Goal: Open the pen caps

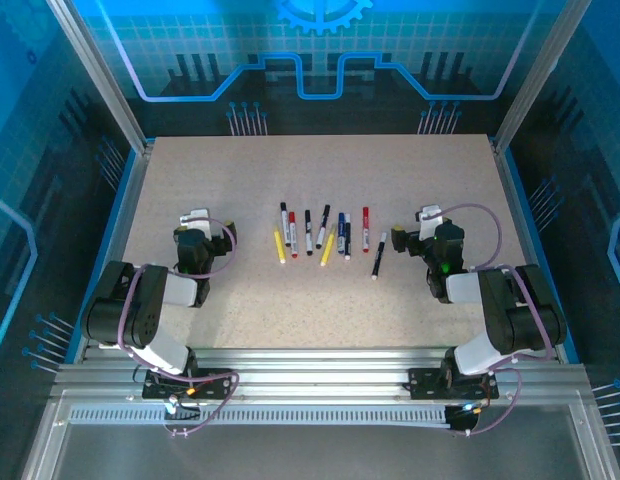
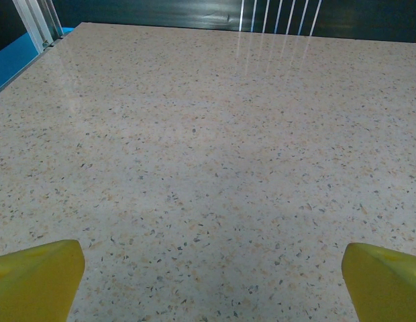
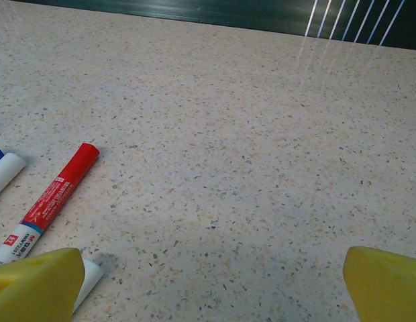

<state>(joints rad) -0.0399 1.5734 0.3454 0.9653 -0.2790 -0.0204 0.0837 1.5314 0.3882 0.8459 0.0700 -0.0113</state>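
The pen caps [image 1: 365, 213] sit on their pens [image 1: 308, 232], which lie in a loose row across the middle of the speckled table [image 1: 240, 320]. Yellow, black, red and blue ones lie side by side, most pointing away from the arms. One black pen [image 1: 378, 256] lies a little apart at the right end of the row, nearer the arms and slightly tilted. From overhead the caps are too small to judge finely.

The left gripper [image 1: 197, 220] hovers over bare table to the left of the row, well apart from the nearest yellow pen [image 1: 279, 245]. In its wrist view the yellow fingers [image 2: 37, 278] are spread wide, with nothing between them.

The right gripper [image 1: 427, 216] stands to the right of the row, near the black pen. Its own yellow fingers [image 3: 386, 285] are spread wide too, and they pinch nothing. In its wrist view a red marker [image 3: 57, 198] lies at the left, just beyond the left finger, with its red cap end [image 3: 85, 156] pointing away and the white tip of another pen [image 3: 7, 171] beside it
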